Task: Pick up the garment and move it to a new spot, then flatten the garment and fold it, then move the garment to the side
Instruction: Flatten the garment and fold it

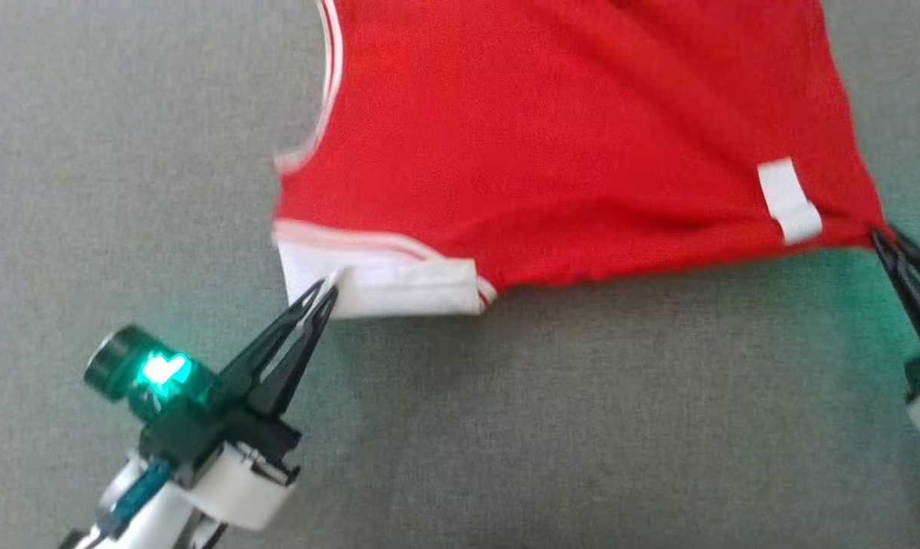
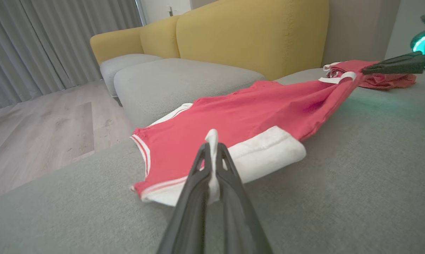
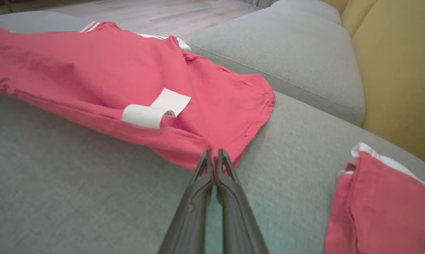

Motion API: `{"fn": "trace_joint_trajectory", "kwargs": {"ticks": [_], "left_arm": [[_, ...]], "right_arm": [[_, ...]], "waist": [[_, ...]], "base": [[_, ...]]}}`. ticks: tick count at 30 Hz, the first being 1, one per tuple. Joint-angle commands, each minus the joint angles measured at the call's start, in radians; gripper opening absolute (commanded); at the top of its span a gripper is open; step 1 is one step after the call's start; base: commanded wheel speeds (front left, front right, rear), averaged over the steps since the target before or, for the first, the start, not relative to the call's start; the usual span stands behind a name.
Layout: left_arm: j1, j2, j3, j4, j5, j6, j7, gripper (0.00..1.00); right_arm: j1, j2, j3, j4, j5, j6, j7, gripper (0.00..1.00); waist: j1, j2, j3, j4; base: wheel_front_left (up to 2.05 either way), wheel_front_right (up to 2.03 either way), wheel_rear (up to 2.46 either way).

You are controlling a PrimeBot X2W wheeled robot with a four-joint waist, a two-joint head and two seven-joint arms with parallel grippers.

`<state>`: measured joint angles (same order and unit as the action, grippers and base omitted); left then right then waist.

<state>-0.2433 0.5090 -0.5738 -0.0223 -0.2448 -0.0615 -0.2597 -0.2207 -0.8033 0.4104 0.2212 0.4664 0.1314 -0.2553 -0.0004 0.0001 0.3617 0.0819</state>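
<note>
A red garment [image 1: 551,130] with white trim and a white label lies spread on the grey sofa seat, stretched between my two grippers. My left gripper [image 1: 329,293] is shut on the white band at the garment's near left corner; in the left wrist view a fold of white cloth sticks up between the left gripper [image 2: 212,148] fingertips. At the right edge, my right gripper [image 1: 881,236] is shut on the red hem corner, which the right gripper [image 3: 214,155] pinches in its own wrist view. The garment [image 3: 103,77] sags slightly between the two grips.
A second folded red garment [image 3: 378,208] lies on the seat to the right of my right gripper. The yellow sofa back [image 2: 254,35] rises behind the grey cushions [image 2: 184,81]. A wooden floor [image 2: 39,123] and curtains lie beyond the seat's edge.
</note>
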Motion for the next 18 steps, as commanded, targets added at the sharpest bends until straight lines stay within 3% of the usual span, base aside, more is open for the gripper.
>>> {"fn": "trace_joint_trajectory", "kwargs": {"ticks": [1, 9, 18], "left_arm": [[0.008, 0.020, 0.062, -0.035, 0.006, 0.005, -0.002, 0.00], [0.202, -0.001, 0.126, -0.089, 0.014, -0.013, -0.002, 0.00], [0.134, -0.002, 0.150, -0.082, 0.039, -0.051, -0.002, 0.00]], "right_arm": [[0.047, -0.047, -0.026, -0.034, -0.005, -0.001, -0.006, 0.00], [0.331, 0.027, -0.210, -0.138, -0.065, -0.001, -0.006, 0.00], [0.300, 0.075, -0.223, -0.141, -0.097, -0.001, 0.011, 0.00]], "waist": [[0.0004, -0.0001, -0.023, -0.003], [0.0004, -0.0001, -0.086, -0.027], [0.0004, -0.0001, -0.078, -0.037]], "base": [[0.00, 0.00, 0.00], [0.00, 0.00, 0.00], [0.00, 0.00, 0.00]]}}
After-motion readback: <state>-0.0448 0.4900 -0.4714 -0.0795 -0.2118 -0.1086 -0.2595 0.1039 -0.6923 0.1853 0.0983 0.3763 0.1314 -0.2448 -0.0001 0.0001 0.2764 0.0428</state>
